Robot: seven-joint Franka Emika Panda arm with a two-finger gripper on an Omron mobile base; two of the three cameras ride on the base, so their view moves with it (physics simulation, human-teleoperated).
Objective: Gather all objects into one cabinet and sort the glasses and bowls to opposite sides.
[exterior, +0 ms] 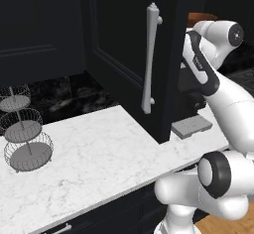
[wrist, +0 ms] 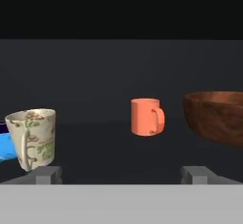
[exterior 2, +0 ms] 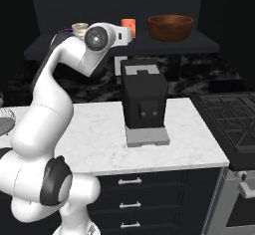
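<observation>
in the hand view you look straight into the dark cabinet shelf (wrist: 109,137). the gripper (wrist: 121,174) stands fully open and empty, with one grey fingertip (wrist: 46,174) low at the left and the other low at the right. just beyond the left fingertip stands the cream cup (wrist: 34,137), upright and patterned, with a sliver of the blue bowl (wrist: 6,148) showing behind it at the left edge. the orange mug (wrist: 146,116) sits further in, between the fingers and slightly right of centre, its handle turned right. the big brown bowl (wrist: 216,116) sits beyond the right fingertip and is cut off by the frame.

the right base view shows you what the hand view does not: the same shelf from outside, the brown bowl whole, and the black coffee machine (exterior 2: 144,102) on the marble counter (exterior 2: 184,139) below the hand.

the left base view adds the open cabinet door (exterior: 129,54) with its pale bar handle (exterior: 150,59), and a wire tiered stand (exterior: 25,134) well off to the left.
</observation>
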